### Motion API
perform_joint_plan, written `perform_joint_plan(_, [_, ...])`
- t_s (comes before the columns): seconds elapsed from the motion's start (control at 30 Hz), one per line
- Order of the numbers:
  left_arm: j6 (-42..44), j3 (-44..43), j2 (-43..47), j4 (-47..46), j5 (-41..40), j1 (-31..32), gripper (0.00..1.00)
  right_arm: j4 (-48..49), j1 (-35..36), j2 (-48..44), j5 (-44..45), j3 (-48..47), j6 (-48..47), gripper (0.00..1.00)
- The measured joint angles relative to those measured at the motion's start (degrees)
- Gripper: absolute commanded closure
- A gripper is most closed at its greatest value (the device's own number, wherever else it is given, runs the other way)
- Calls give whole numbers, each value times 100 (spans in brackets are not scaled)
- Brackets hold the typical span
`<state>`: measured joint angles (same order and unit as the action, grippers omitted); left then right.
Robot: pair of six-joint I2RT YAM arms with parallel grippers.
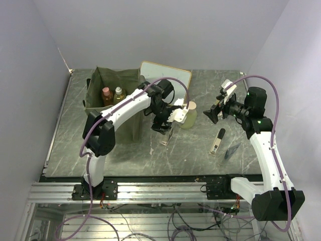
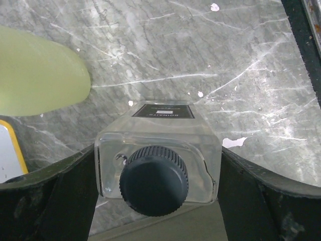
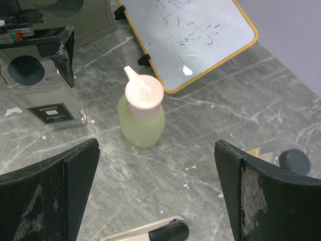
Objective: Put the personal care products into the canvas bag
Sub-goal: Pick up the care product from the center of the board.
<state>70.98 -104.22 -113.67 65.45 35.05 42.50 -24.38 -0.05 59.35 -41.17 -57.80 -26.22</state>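
Note:
A clear bottle with a black cap (image 2: 156,173) stands upright on the table between my left gripper's (image 2: 158,153) fingers, which are closing on it; it also shows in the top view (image 1: 167,133) and the right wrist view (image 3: 42,95). A green bottle with a pink cap (image 1: 189,114) stands just right of it (image 3: 142,113). My right gripper (image 3: 155,165) is open and empty, held above the table and facing the green bottle. A second clear bottle (image 1: 232,150) lies at the right. The olive canvas bag (image 1: 95,108) holds an amber bottle (image 1: 107,95) and a yellow-green one (image 1: 119,93).
The wood-framed whiteboard (image 1: 165,75) leans behind the green bottle, next to the bag. A cream tube with a black cap (image 1: 217,141) lies below my right gripper (image 1: 211,114). Grey walls close the left, back and right sides.

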Motion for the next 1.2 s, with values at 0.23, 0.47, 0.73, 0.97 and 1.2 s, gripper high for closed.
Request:
perform_joint_plan(0.23, [-13,-76,-68,116,59,9,39,-37,-11,0,-24,0,-42,3])
perform_joint_plan(0.47, [-551,214,107,-234,168,9,74,-39,-13,0,-26,0,-72,3])
perform_joint_plan(0.73, [-1663,1086,1139,-743,232,9,93,-39,-15,7,-44,0,-81,3])
perform_joint_plan(0.97, [-3193,1080,2232,-1499,70,9,93,-37,-26,52,-52,0,-79,3])
perform_joint_plan(1.2, [-4430,444,2699,-1572,-616,9,93,-35,-26,52,-68,0,-79,3])
